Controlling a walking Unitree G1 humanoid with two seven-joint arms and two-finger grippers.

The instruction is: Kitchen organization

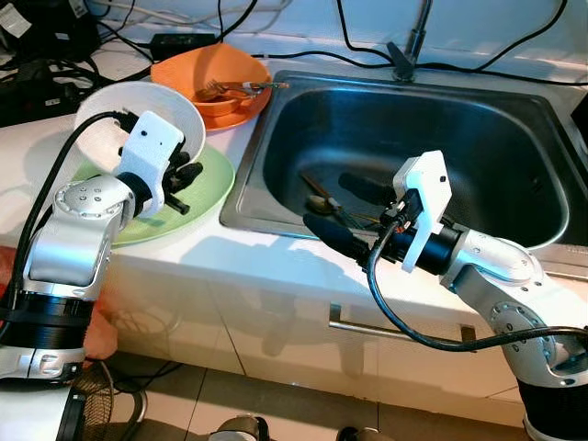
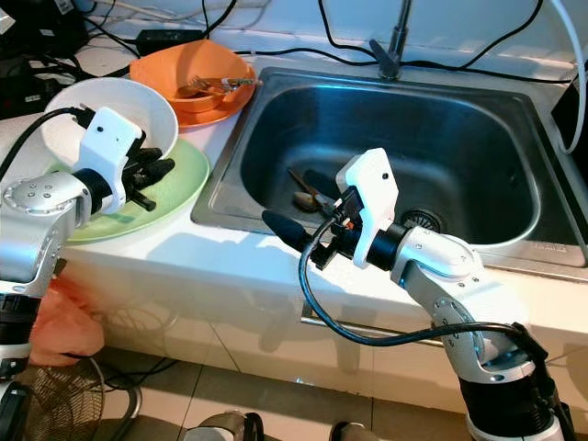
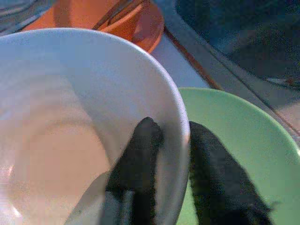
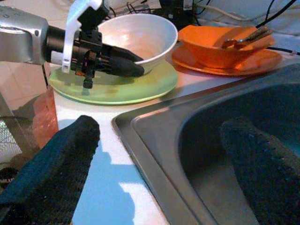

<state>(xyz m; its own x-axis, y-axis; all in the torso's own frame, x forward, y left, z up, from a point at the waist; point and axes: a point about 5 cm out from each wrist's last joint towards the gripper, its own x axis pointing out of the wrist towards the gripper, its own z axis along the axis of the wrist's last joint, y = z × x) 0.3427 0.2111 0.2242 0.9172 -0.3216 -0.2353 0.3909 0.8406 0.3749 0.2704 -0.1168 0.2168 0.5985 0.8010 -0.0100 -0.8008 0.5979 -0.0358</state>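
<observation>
Nearest the camera, the right gripper hovers at the front rim of the stainless steel sink, its fingers spread wide and empty. At ten o'clock, the left gripper pinches the rim of a white ceramic bowl, tilted over a round pale green plate on the white bench. Stacking looks underway; spoons in the sink and the orange bowl holding cutlery at eleven o'clock seem unsorted.
</observation>
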